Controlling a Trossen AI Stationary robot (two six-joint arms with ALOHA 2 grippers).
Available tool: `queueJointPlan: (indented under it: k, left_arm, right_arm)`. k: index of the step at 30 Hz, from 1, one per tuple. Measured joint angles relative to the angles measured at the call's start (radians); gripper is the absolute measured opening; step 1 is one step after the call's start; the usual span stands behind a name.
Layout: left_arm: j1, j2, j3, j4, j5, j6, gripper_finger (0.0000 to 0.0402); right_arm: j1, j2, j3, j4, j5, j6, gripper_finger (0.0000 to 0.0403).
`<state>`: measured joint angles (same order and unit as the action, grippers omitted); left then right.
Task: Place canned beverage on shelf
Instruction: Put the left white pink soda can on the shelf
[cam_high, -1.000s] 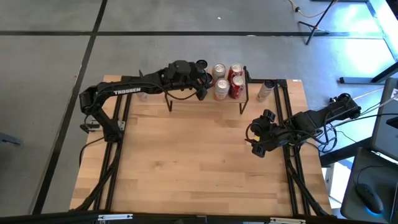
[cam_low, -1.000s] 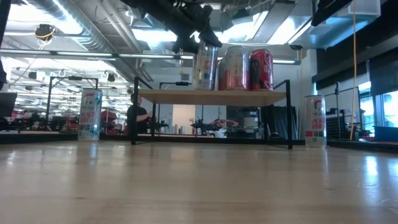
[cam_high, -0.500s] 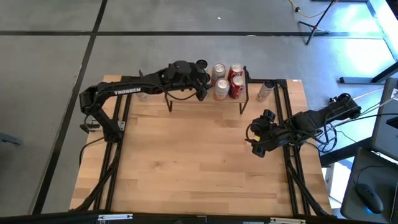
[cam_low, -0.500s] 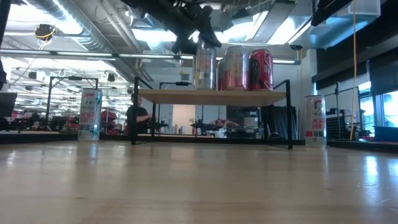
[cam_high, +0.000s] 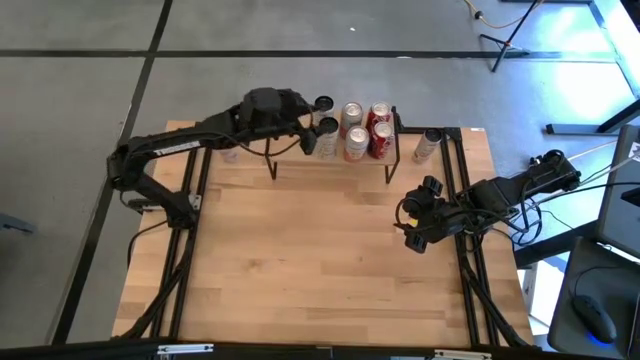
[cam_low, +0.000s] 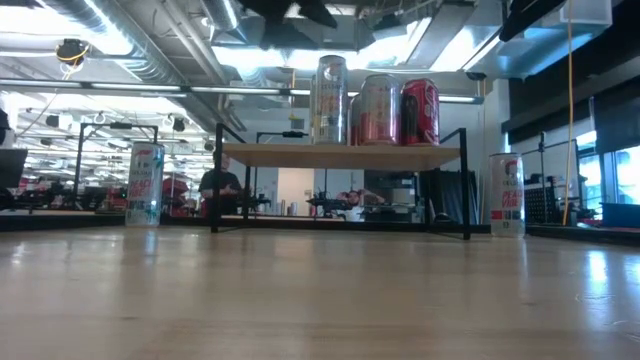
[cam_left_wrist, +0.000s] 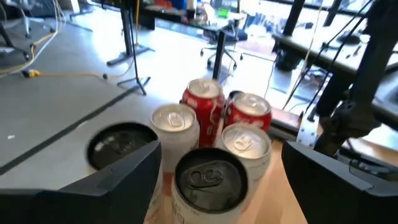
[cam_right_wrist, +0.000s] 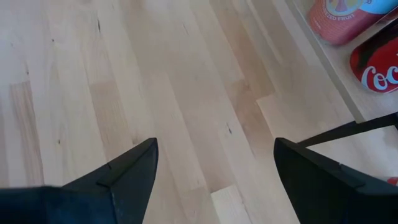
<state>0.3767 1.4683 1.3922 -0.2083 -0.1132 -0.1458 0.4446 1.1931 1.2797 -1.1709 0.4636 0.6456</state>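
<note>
A light wooden plank worktop (cam_high: 300, 260) is seen, and a seated person (cam_low: 217, 187) in the room beyond it.

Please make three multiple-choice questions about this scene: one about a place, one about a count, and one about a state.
1. Where does the tall can stand?
A. on the shelf
B. on the table
C. between the right fingers

2. How many cans stand on the table beside the shelf?
A. none
B. two
C. four

3. How are the left fingers?
A. shut on the tall can
B. open, clear of the can
C. shut on nothing

Answers:
1 A: in the low view the tall can stands upright on the shelf.
2 B: one can is at one end and another can at the other.
3 B: the left fingers are spread wide, and the can stands free.
</note>
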Motion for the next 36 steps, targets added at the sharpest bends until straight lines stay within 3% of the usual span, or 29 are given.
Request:
queueJointPlan:
  k: [6, 12, 16, 22, 29, 36]
  left_arm:
    - [0.007, -0.129, 0.000, -0.106, -0.038, 0.001, 0.0322]
    - [0.051, -0.252, 0.000, -0.417, -0.243, -0.019, 0.0322]
    - [0.113, -0.295, 0.000, -0.619, -0.321, -0.075, 0.0322]
    - [0.208, -0.316, 0.000, -0.785, -0.331, -0.164, 0.0322]
    - [0.214, -0.288, -0.003, -0.841, -0.333, -0.210, 0.0322]
    - [0.340, -0.273, -0.108, -0.910, -0.308, -0.375, 0.0322]
  right_arm:
    - [0.000, 0.000, 0.000, 0.001, 0.000, 0.001, 0.0305]
    - [0.000, 0.000, 0.000, 0.003, 0.000, 0.022, 0.0305]
    - [0.000, 0.000, 0.000, 0.003, 0.000, 0.039, 0.0305]
    - [0.000, 0.000, 0.000, 0.003, 0.000, 0.055, 0.0305]
    - [0.000, 0.000, 0.000, -0.015, 0.000, 0.055, 0.0305]
    - [0.000, 0.000, 0.000, -0.063, -0.001, -0.027, 0.0305]
